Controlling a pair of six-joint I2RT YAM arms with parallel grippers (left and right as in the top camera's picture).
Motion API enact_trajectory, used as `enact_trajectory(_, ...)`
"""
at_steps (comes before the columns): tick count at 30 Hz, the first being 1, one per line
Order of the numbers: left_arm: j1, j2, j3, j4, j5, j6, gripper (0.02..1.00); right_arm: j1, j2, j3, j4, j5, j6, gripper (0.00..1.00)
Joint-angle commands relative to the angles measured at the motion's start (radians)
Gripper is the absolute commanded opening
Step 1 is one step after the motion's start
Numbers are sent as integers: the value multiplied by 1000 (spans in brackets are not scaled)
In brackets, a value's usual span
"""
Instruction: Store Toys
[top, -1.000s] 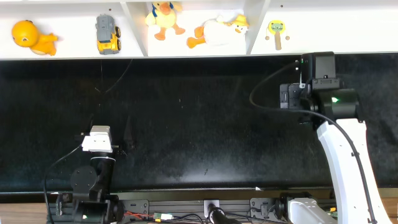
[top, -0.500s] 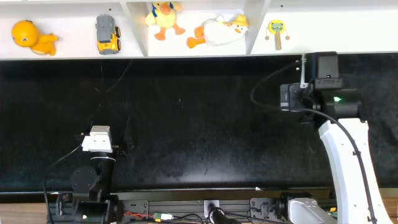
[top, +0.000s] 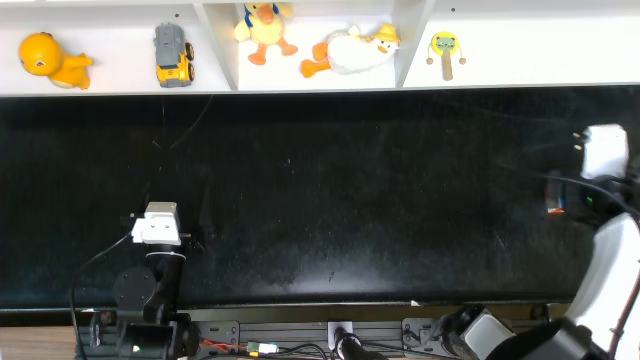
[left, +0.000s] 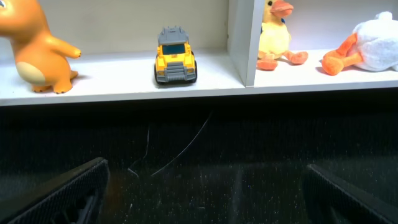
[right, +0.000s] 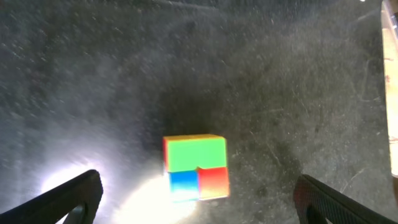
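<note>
A white shelf runs along the far edge of the black bench. In its left compartment an orange duck-like figure stands well apart from a yellow toy truck, which faces outward. Past a divider, the middle compartment holds a yellow plush duck sitting upright, with a white plush duck lying on its side just beside it. The right compartment holds one small yellow-green toy.

The left arm sits folded near its base, its wrist facing the shelf, its jaws spread wide and grasping nothing. The right arm is at the bench's far right, wrist pointing down. Its jaws are released too, set wide, high above a colour cube. The cube lies on the bench, green face up, and neither finger touches it.
</note>
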Motion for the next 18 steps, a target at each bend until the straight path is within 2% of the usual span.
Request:
enact_trajectory(1,1,-12,-3,-2,-5,3,998,-63,73,-19,13,-132,-134,993)
enact_trajectory(5,1,-12,-3,-2,-5,3,998,-59,110,-89,25,-140,-179,993)
enact_trajectory(12,1,-12,-3,-2,-5,3,998,-58,124,-234,256,-130,-177,996)
enact_trajectory(18,1,-12,-3,-2,-5,3,998,-58,147,-239,305,-126,-138,993)
